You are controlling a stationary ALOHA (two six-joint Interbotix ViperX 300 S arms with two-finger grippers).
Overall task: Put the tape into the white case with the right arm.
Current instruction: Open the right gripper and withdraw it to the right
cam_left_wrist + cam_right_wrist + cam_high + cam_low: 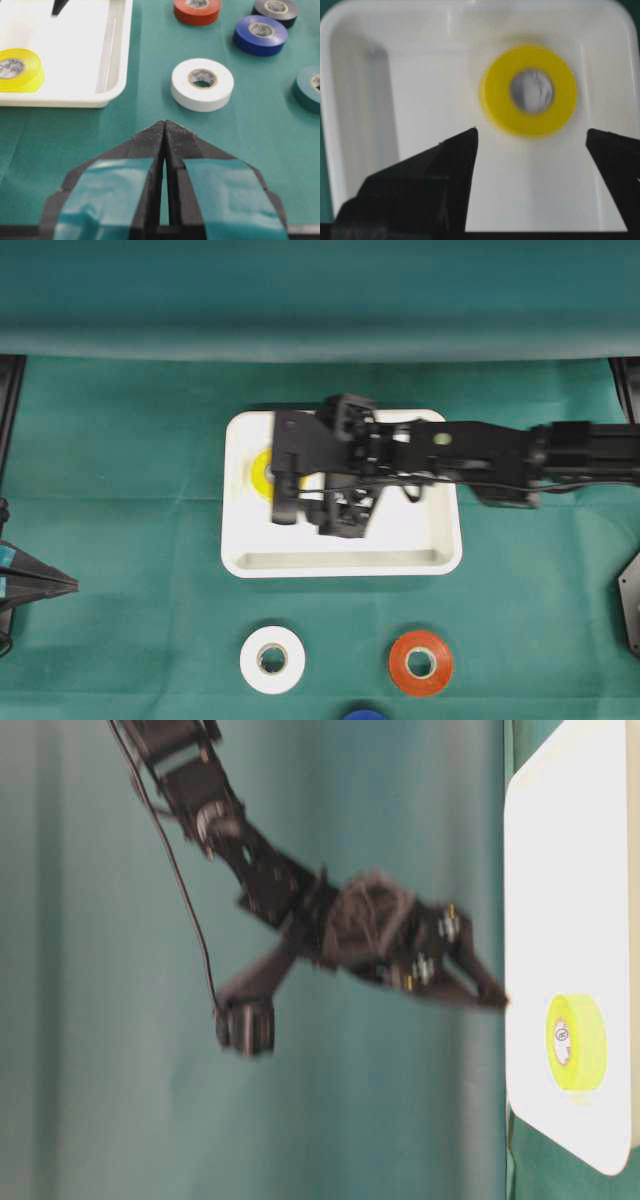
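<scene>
Yellow tape (528,91) flat inside white case (340,562), near one short wall. Right end effector (532,137) spread wide just above it, gripping nothing. Left end effector (165,131) squeezed tight over green tabletop (130,440). Print on tape core too blurry to read.

White case (112,75) glossy smooth plastic; table cover (250,125) matt woven green cloth.

We see the yellow tape roll (528,91) lying flat inside the white case (340,562), near its left end in the overhead view. Our right arm's gripper (532,137) hangs above it, fingers spread wide, holding nothing.
</scene>
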